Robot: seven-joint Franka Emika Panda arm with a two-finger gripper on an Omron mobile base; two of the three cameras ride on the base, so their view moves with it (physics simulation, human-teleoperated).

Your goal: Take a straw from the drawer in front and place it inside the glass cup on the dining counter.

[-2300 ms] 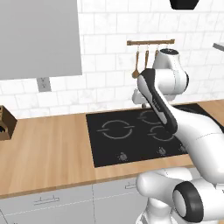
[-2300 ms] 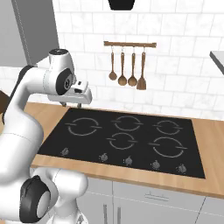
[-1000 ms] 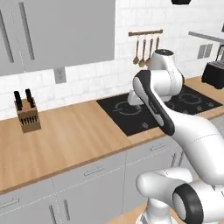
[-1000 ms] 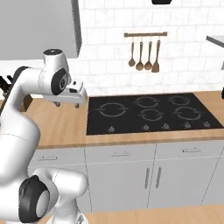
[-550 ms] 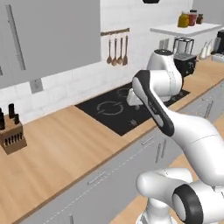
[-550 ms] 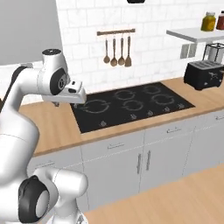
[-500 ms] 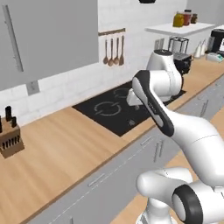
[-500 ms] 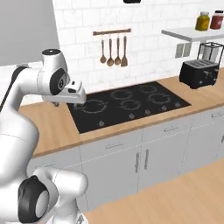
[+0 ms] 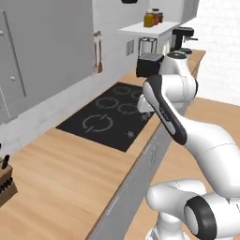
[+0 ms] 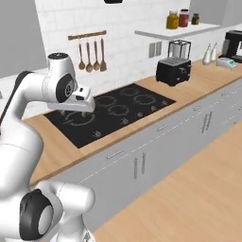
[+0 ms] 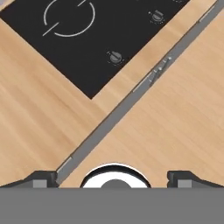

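Note:
My gripper (image 11: 113,177) is open, its two dark fingertips (image 11: 43,177) far apart with nothing between them. It hangs over the front edge of a wood worktop, pointing down at the black cooktop (image 11: 87,39) and the wood floor beyond the edge. In the right base view the gripper (image 10: 81,106) sits at the end of the raised arm above the cooktop's near left corner. The straw, the glass cup and the dining counter are out of view.
A black toaster (image 10: 174,71) stands on the worktop right of the cooktop (image 10: 111,111), with a coffee machine (image 10: 234,45) further along. Utensils (image 10: 92,56) hang on the wall. A knife block (image 9: 4,183) sits at the far left. Grey cabinet fronts (image 10: 142,160) line the floor.
The whole picture has swung: the base has turned, bringing the toaster, shelf and coffee machine into view. The arm keeps its pose over the cooktop and the gripper stays open.

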